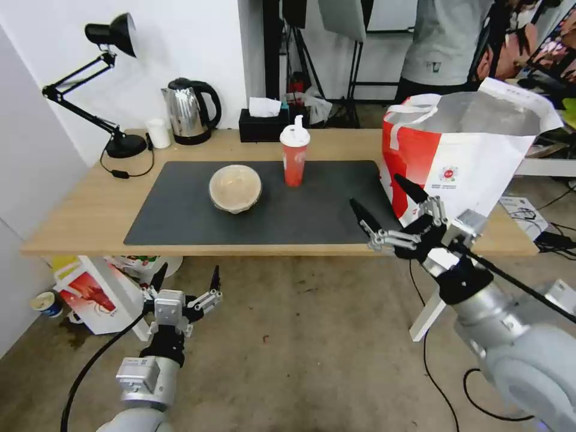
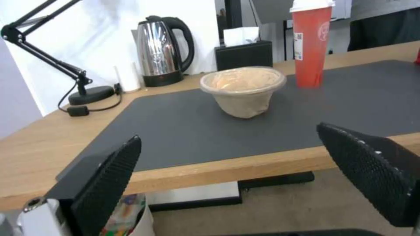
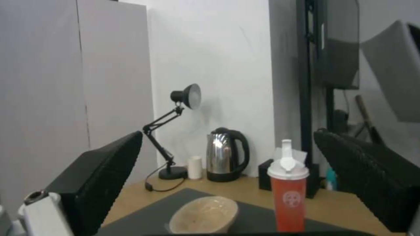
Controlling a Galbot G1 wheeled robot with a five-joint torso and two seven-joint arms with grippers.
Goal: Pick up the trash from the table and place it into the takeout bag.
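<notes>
Right pincer [image 1: 384, 201] open, drink cup [image 1: 294, 155] well beyond

A white wall [image 1: 198, 42] is standing behind the desk's far edge. A black desk lamp [image 1: 99, 78] is sitting at its far left corner, with a steel kettle [image 1: 189, 111] beside. The floor is stained grey-brown concrete; cables are trailing across it.

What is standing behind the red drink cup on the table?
Behind the red drink cup stands a black tissue box with a white tissue sticking out, near the table's back edge. The cup hides part of the box's right end.
</notes>
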